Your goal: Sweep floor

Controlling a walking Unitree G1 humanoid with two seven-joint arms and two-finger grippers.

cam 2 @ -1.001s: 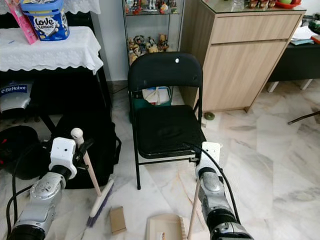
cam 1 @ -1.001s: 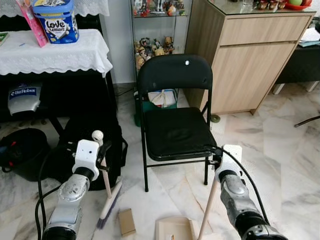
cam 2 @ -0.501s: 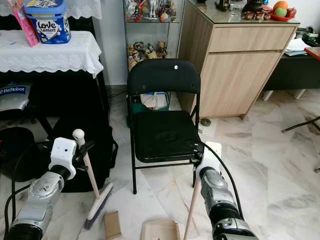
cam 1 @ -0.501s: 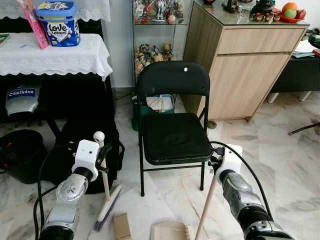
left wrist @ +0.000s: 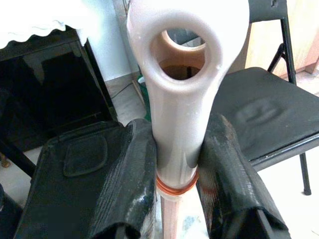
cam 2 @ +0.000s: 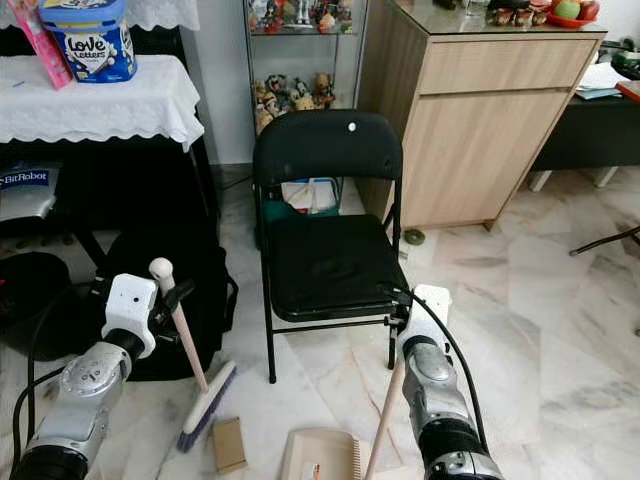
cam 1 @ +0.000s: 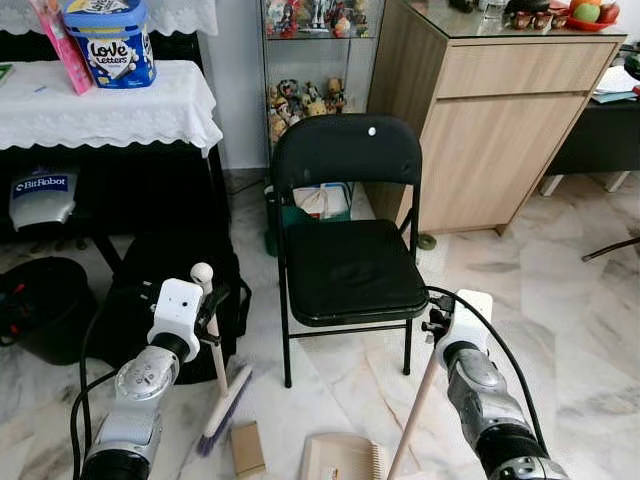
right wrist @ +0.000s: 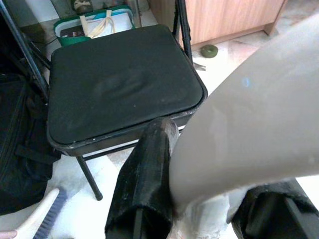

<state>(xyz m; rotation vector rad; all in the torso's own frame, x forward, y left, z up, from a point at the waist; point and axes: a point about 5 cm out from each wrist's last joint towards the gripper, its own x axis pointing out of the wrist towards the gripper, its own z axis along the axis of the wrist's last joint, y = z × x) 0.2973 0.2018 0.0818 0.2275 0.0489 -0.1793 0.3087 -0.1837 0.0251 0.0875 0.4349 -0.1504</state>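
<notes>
Reading "Love Letters" on blue tin.

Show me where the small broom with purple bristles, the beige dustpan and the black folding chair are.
Small broom with purple bristles point(cam 1: 226, 410), left eye view, on the brush head.
Beige dustpan point(cam 1: 340, 458), left eye view, on the pan's flat top.
Black folding chair point(cam 2: 330, 266), right eye view, on the seat.

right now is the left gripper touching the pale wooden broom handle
Touching. The left wrist view shows both black fingers pressed against the pale wooden broom handle with no gap; the left gripper is clamped on it.
</notes>
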